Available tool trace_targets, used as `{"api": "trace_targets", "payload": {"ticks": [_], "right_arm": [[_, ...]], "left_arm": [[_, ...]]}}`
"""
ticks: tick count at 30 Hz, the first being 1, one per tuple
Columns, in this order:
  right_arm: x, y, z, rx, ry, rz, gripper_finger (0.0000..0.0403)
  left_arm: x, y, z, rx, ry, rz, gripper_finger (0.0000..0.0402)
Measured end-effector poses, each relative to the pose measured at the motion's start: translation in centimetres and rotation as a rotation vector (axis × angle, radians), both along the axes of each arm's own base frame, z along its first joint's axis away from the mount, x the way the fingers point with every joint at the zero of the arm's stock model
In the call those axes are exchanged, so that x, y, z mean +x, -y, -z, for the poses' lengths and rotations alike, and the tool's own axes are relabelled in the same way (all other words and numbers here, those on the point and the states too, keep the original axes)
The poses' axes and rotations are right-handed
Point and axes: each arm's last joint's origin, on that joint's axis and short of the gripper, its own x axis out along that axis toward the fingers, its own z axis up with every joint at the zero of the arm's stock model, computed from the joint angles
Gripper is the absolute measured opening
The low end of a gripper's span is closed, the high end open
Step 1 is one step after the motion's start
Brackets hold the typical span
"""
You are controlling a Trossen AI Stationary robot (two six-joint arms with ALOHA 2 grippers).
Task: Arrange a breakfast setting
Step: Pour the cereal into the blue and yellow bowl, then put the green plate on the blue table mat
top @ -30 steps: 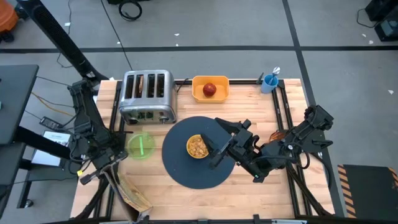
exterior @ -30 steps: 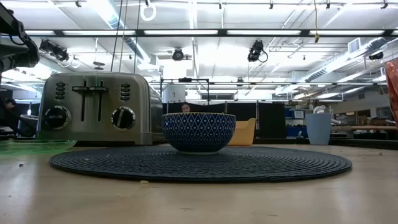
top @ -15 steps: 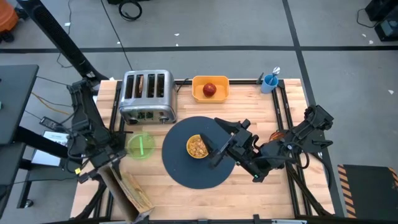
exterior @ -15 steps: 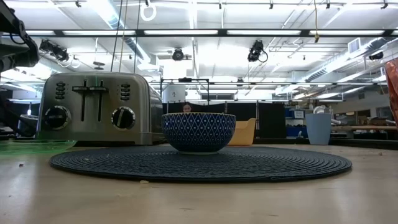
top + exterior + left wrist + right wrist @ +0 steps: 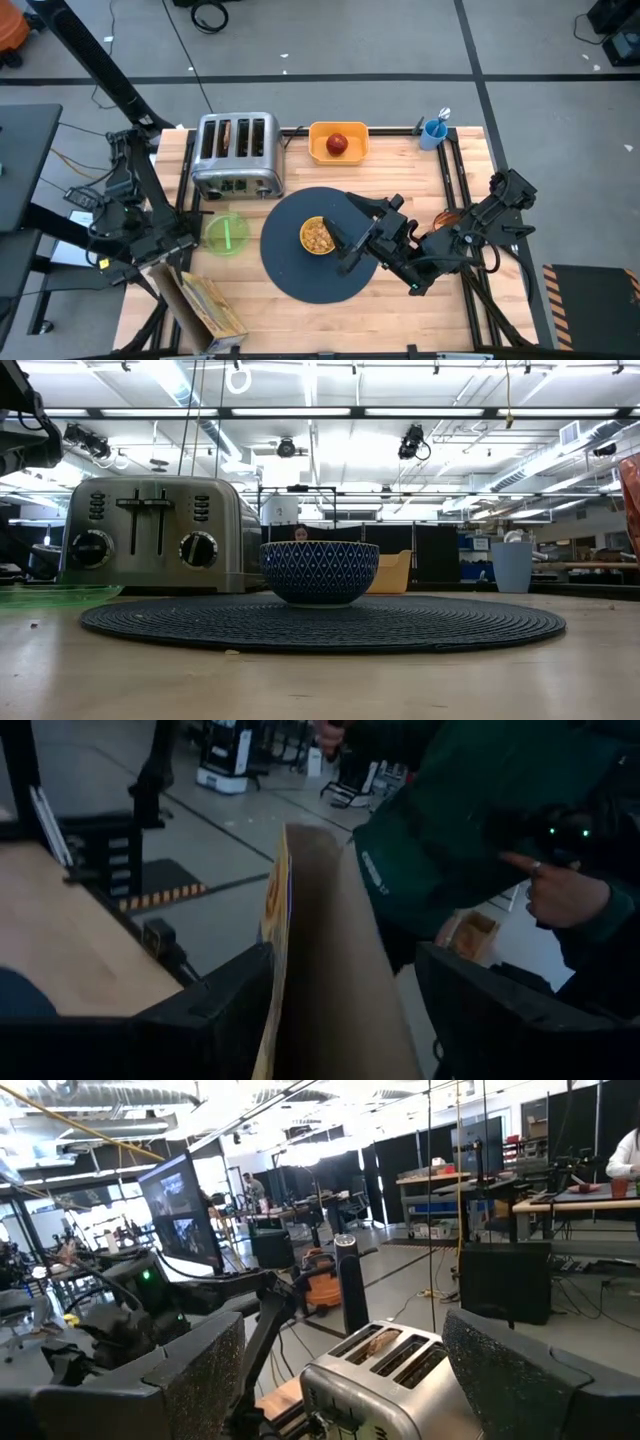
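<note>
A yellow bowl [image 5: 318, 236] of cereal, blue-patterned outside [image 5: 319, 570], rests on the dark round mat [image 5: 300, 275]. To the mat's left lies the green plate [image 5: 215, 243] with a pale spoon-like thing [image 5: 227, 233] on it. The red apple [image 5: 338, 144] sits in the yellow tub [image 5: 320, 152]. Brown toast [image 5: 245, 134] stands in the toaster's slots. A tan cereal box [image 5: 205, 305] lies at the near left. My left gripper [image 5: 165, 268] is open, its fingers on either side of the box's end [image 5: 310, 950]. My right gripper [image 5: 348, 243] hangs open above the mat, beside the bowl. My left gripper's open fingers stand level on either side of the box's end. One finger [image 5: 215, 1010] is close against the box's printed face [image 5: 272, 950], and I cannot tell whether it touches. A clear gap separates the other finger [image 5: 490, 1010] from the box.
The silver toaster [image 5: 237, 155] stands at the far left, and a blue cup [image 5: 434, 130] at the far right corner. Something orange [image 5: 446, 216] shows under my right arm. A person in a dark green sleeve [image 5: 450, 830] stands beyond the table's near left corner.
My left gripper has opened, letting go of the cereal box, and has risen a little, drawing back toward the table's left edge. The box stays at the near left and now shows more of its broad face. My right arm has kept still.
</note>
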Motion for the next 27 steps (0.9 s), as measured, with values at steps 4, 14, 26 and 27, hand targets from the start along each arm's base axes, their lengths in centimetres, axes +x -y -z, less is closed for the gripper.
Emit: {"api": "trace_targets", "payload": {"ticks": [4,14,26,27], "right_arm": [[0.0,0.0,0.0,-0.001,0.0,-0.003,0.0344],[0.1,-0.1,0.1,-0.023,-0.013,-0.026,0.0344],[1.3,0.8,1.2,-0.056,-0.071,-0.074,0.0339],[1.4,0.9,1.4,-0.056,-0.082,-0.072,0.0339]], "left_arm": [[-0.1,-0.1,-0.5,0.008,0.051,0.004,0.0251],[0.0,-0.2,-1.7,-0.03,0.197,-0.015,0.0251],[0.4,-0.7,-2.8,-0.085,0.224,-0.218,0.0251],[0.4,-0.9,-3.1,-0.088,0.214,-0.26,0.025]]}}
